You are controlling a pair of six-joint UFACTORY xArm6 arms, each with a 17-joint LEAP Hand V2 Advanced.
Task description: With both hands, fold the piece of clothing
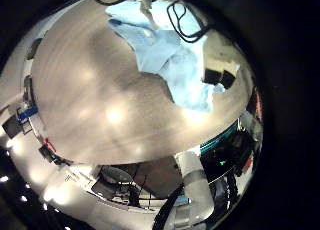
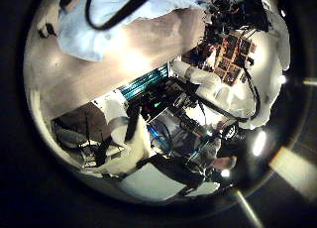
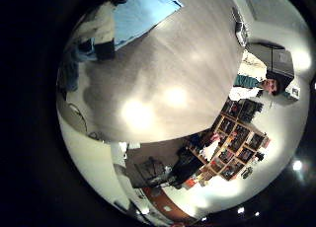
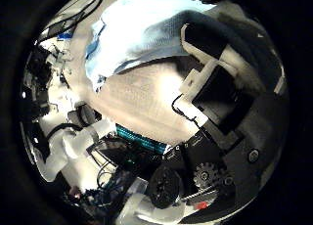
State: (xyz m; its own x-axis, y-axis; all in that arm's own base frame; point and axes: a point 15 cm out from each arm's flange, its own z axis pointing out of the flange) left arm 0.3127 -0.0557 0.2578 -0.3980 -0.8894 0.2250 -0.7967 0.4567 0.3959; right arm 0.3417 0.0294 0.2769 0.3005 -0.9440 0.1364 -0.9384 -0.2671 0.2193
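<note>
Garment: a pale blue piece of clothing [image 1: 170,52] lies crumpled on the tabletop [image 1: 90,100], spread unevenly with folds and a darker collar or cuff near one end.
Tabletop: rectangular, wood-toned, bare across most of its surface in the left little finger side palm view.
Left hand: only a white and black part [image 1: 222,75] shows at the garment's edge in the left little finger side view; I cannot tell how its fingers stand or whether they hold the cloth.
Left thumb side view: the garment [image 2: 119,25] fills the area next to the palm, so it is close to that hand.
Right hand: its black and white fingers [image 4: 210,83] reach in beside the garment [image 4: 137,39], apparently straight rather than curled, holding nothing that shows.
Right little finger side view: the garment [image 3: 143,15] lies at the tabletop's edge [image 3: 158,79], with a hand part [image 3: 94,35] touching or just beside it.
</note>
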